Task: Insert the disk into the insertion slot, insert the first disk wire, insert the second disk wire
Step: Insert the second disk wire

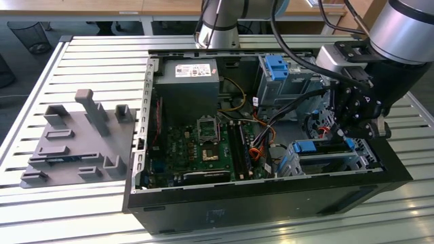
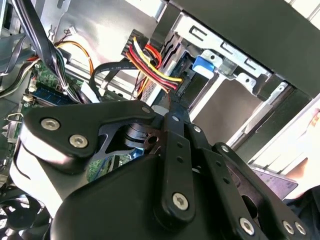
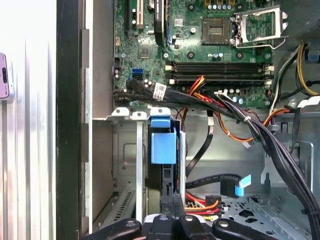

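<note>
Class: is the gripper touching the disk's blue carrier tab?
Apart. In the first wrist view, a dark stretch separates the gripper from the blue carrier tab.

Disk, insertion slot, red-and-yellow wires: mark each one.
Disk (image 3: 163, 141): first wrist view, on its blue carrier end.
Insertion slot (image 3: 126, 150): first wrist view, on its bare metal wall.
Red-and-yellow wires (image 2: 150, 62): second wrist view, mid-bundle.

Grey fixture plate (image 1: 74, 147) lies beside the open computer case (image 1: 257, 203)

Slatted metal table (image 1: 88, 53), wooden desks (image 1: 81, 6), mesh bin (image 1: 30, 33)
</note>
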